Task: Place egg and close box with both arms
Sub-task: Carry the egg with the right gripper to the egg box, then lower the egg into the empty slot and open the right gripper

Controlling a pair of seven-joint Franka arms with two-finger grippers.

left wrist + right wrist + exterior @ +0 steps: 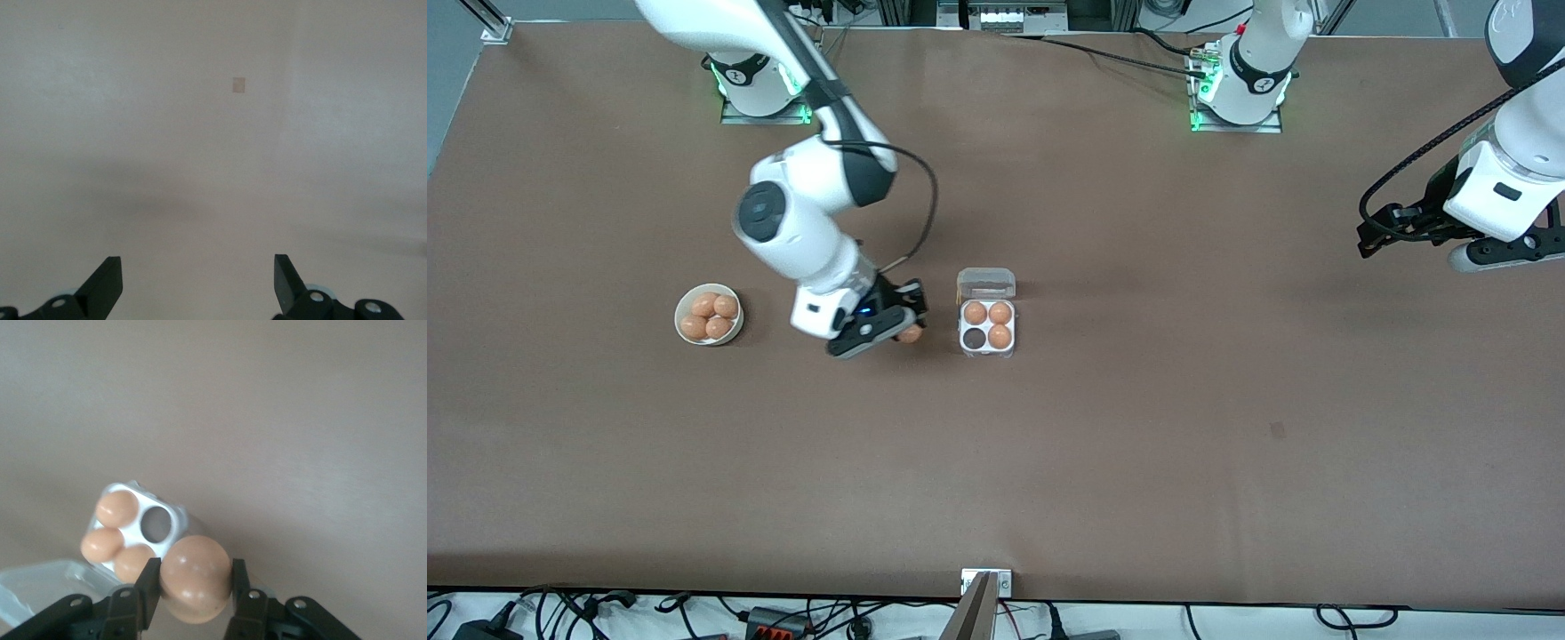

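Brown bench [1138,444] spans scene. Left end effector [197,287] waits, fingers apart, over left arm's end. Right end effector [896,331] clamps egg [195,579]. Box [988,324], lid open, lies near bench centre; vacant cell nearest right arm.

**Legible text and markings**

No text, label, brand, number or sign can be read in any view. The round emblems on the two arm bases are too small to make out, and so is a small pale square on the table.
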